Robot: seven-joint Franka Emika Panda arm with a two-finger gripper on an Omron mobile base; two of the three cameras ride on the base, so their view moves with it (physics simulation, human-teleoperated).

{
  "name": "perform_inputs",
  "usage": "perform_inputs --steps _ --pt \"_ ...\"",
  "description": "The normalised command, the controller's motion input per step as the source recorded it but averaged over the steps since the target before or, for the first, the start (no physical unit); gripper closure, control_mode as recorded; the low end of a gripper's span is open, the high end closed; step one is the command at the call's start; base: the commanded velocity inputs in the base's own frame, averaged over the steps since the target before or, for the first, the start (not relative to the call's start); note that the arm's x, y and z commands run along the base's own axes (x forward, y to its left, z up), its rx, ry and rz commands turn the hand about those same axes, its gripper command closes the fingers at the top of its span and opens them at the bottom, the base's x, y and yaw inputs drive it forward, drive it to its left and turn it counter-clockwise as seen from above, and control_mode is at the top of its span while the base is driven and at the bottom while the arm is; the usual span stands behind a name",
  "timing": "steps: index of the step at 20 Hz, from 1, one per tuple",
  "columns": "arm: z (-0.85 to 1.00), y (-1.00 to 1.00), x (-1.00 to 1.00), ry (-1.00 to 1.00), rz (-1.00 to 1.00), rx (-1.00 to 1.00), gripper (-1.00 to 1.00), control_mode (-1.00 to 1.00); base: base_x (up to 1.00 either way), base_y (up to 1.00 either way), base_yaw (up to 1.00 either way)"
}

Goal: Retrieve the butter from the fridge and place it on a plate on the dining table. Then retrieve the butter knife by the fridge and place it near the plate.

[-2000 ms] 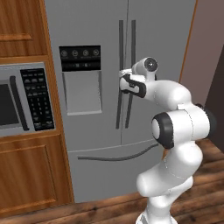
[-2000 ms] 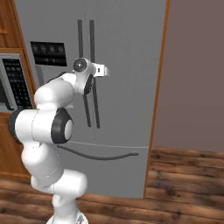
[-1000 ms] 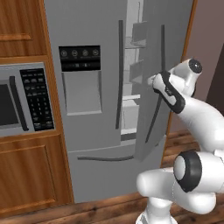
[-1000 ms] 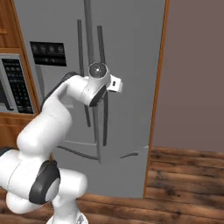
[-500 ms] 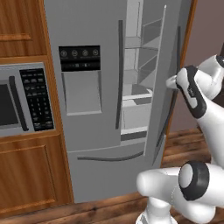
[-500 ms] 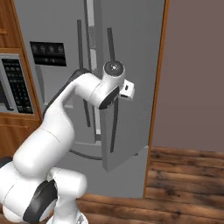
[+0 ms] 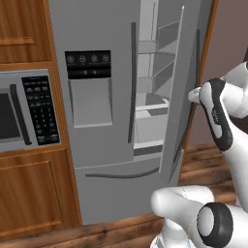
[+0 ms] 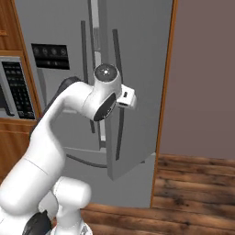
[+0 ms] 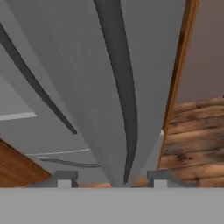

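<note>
The grey fridge stands with its right door swung partly out, and white shelves show inside. My gripper is at that door's long dark handle. In the hand view the handle runs down between my fingertips, which stand apart on either side of it, so the gripper is open. I cannot make out butter on the shelves. The plate, dining table and butter knife are out of view.
A built-in microwave sits in wooden cabinets left of the fridge. A plain brown wall and a wooden trim post lie right of the open door. Wood flooring lies below.
The right fridge door has swung further open with my hand moving outward to the right. The fingers, shut on the handle a moment ago, now stand apart.
</note>
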Motion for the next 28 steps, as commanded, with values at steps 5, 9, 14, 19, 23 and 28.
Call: perform_inputs --steps 5,9,14,19,23,28 --pt "0.36 0.92 0.01 0.31 -0.05 -0.42 -1.00 -1.00 0.00 0.00 0.00" --pt "0.08 1.00 0.18 0.44 -0.01 -0.50 -1.00 -1.00 0.00 0.00 0.00" --pt "0.00 0.74 0.29 0.36 0.01 -0.40 -1.00 -1.00 0.00 0.00 0.00" --pt "-0.20 0.00 0.48 0.22 0.09 -0.13 -1.00 -1.00 0.00 0.00 0.00" --pt "-0.27 -0.16 0.55 0.04 0.25 -0.01 -1.00 -1.00 0.00 0.00 0.00" --pt "-0.06 -0.16 0.33 0.01 0.19 -0.08 -1.00 -1.00 0.00 0.00 0.00"
